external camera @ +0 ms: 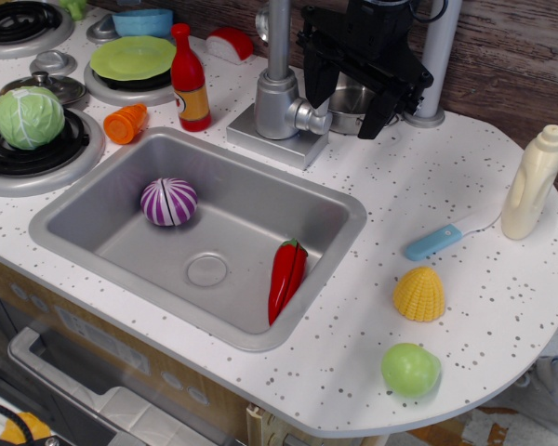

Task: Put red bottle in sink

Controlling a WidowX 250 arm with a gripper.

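Standing upright on the white speckled countertop (428, 195), the red bottle (190, 80) sits just beyond the far-left corner of the sink (93, 200), its long axis vertical with the red cap on top and the yellow-orange label facing the camera. An orange carrot-like piece (126, 123) lies just to its left, and a burner carrying a green plate (133, 58) is just behind it. To its right, the grey faucet base (281, 116) rises between the bottle and the gripper (352, 100). The gripper hangs at the far side of the counter, well to the right of the bottle, over a small steel pot (351, 104); its two black fingers are spread apart and hold nothing. So the bottle lies leftward from the tool, on the other side of the faucet, and a reach would likely have to pass around or above that column before closing on the bottle's body or narrow neck. Inside the sink lie a purple onion (168, 202) and a red chili pepper (286, 277); the basin floor near the drain (207, 269) is bare, leaving room for the bottle
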